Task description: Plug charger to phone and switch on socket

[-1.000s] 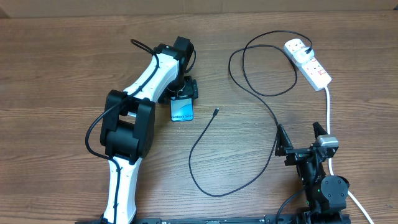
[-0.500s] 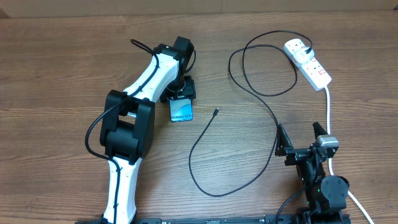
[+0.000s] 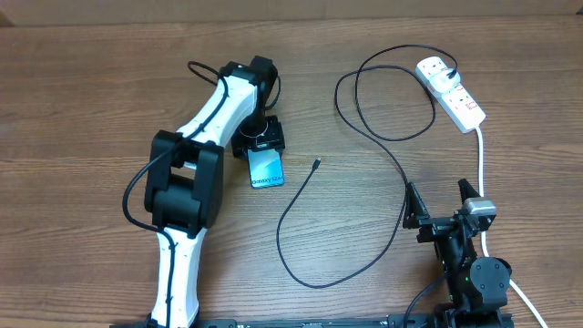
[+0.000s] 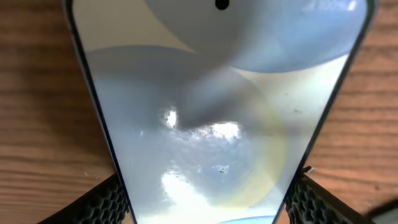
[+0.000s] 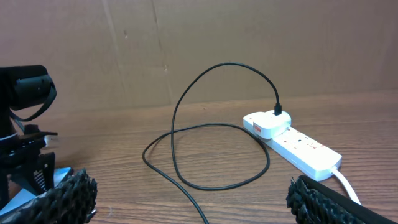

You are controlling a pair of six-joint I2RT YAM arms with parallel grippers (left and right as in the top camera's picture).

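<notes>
Blue-screened phone pinched in left tool; grip firm, aim port at charger tip; right tool spread, empty.

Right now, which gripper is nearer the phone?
Left. The left gripper grips the phone by its edges; the right gripper sits open far across the table, beside the white lead.

- left arm: white link shells, chunky black joint housings, thin black cable looped alongside
- right arm: all black, small grey block near its wrist
- right tool: black tapered fingers, mesh-textured surface
</notes>
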